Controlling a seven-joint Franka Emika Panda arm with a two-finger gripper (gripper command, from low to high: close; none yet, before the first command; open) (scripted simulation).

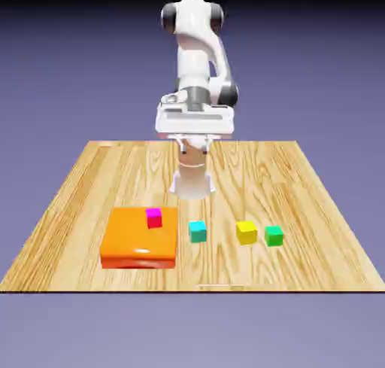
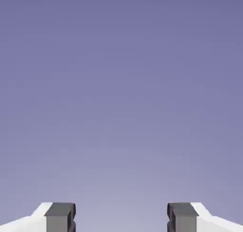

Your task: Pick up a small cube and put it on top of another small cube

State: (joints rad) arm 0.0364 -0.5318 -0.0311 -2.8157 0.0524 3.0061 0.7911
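Four small cubes lie near the table's front edge in the exterior view. A magenta cube (image 1: 153,217) rests on a flat orange block (image 1: 140,242). To its right, on the wood, are a cyan cube (image 1: 198,231), a yellow cube (image 1: 246,232) and a green cube (image 1: 274,235). My gripper (image 1: 195,124) is held high above the table's far half, well back from all of the cubes. In the hand view the gripper (image 2: 121,219) is open, its grey fingertips (image 2: 60,217) set wide apart with only the plain backdrop between them. No cube shows in the hand view.
The wooden table (image 1: 90,178) spreads around the arm's base (image 1: 192,182), which stands behind the row of cubes. The orange block is a raised slab at the exterior view's front left.
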